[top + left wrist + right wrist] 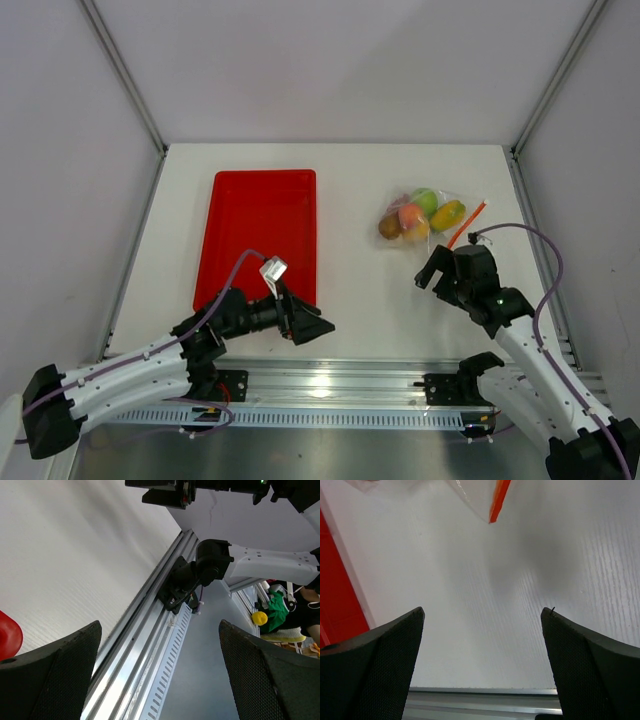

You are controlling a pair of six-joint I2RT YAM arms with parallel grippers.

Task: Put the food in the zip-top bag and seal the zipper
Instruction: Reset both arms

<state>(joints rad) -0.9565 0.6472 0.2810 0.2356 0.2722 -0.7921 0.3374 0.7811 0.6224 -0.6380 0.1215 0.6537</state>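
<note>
The clear crinkly zip-top bag (440,196) is located on the white tabletop (380,290), right of the red plastic tray (258,240), with the small mixed fruits (410,218) seen inside it. The film is judged light, limp and slippery. The orange-red zipper strip (467,222) is judged stiffer and should be pinched there. The left claw (312,328) and right claw (428,272) are seen spread wide, empty.

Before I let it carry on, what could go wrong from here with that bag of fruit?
1. Nothing holds the zip-top bag, so pressing the zipper with the open right claw could simply slide the bag across the table.
2. The fruit is bunched inside; if the seal is incomplete, lifting the bag may spill it.
</note>
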